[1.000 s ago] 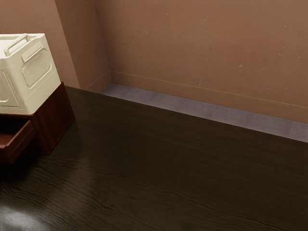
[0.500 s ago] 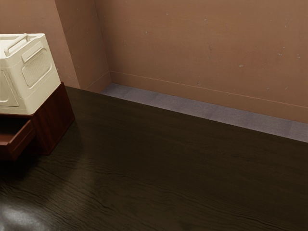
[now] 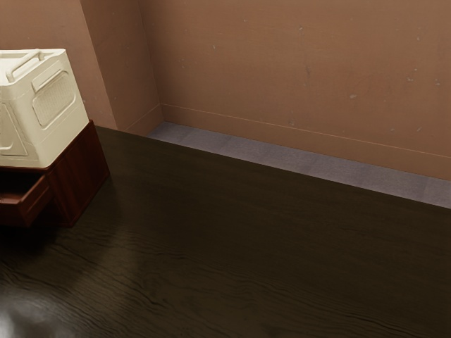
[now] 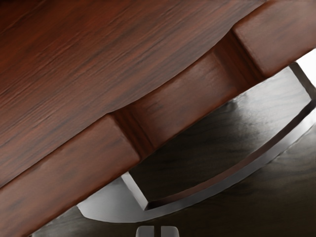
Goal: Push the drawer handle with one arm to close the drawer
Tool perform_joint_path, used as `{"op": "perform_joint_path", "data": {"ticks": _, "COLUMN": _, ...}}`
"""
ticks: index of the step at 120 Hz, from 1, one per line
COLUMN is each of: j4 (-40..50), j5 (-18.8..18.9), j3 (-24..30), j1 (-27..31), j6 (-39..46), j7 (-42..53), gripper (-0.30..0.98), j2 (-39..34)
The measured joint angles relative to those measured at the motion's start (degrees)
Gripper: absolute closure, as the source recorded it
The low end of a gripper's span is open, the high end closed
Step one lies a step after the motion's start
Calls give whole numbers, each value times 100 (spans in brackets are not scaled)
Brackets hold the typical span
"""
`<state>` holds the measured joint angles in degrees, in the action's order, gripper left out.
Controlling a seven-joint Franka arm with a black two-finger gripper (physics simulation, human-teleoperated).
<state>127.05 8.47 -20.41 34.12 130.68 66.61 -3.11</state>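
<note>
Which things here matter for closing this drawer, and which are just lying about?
Part of the job:
- drawer, standing open
- curved handle on its front
- wooden cabinet it slides into

Just there:
- cream box on top of the cabinet
- dark table
- brown wall

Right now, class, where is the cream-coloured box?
The cream-coloured box is at the exterior view's left, resting on top of the reddish-brown wooden cabinet, above the partly open drawer.
</note>
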Motion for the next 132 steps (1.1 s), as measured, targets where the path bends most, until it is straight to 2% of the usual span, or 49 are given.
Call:
{"op": "perform_joint_path", "data": {"ticks": 88, "j4": -523, "j5": -181, "j3": 403, "j1": 169, "j6": -6, "j7": 26, "gripper": 80, "j2": 559}}
{"op": "perform_joint_path", "data": {"ticks": 132, "j4": -735, "j5": -198, "j3": 542, "j1": -28, "j6": 231, "j7": 30, "gripper": 79, "j2": 832}}
